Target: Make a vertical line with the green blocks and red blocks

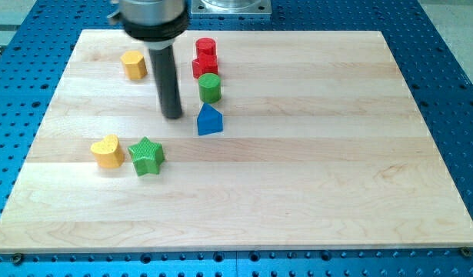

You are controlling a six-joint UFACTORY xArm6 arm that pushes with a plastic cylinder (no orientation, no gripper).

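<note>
Right now my tip sits just left of the green cylinder, not touching. Above that block stand the red star and red cylinder. Far down-left, the green star sits beside a yellow heart. No gripper, only a rod.

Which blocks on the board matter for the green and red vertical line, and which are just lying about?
For the job: red cylinder, red block of unclear shape, green cylinder, green star, my tip.

Lying about: blue block, yellow hexagon, yellow heart.
</note>
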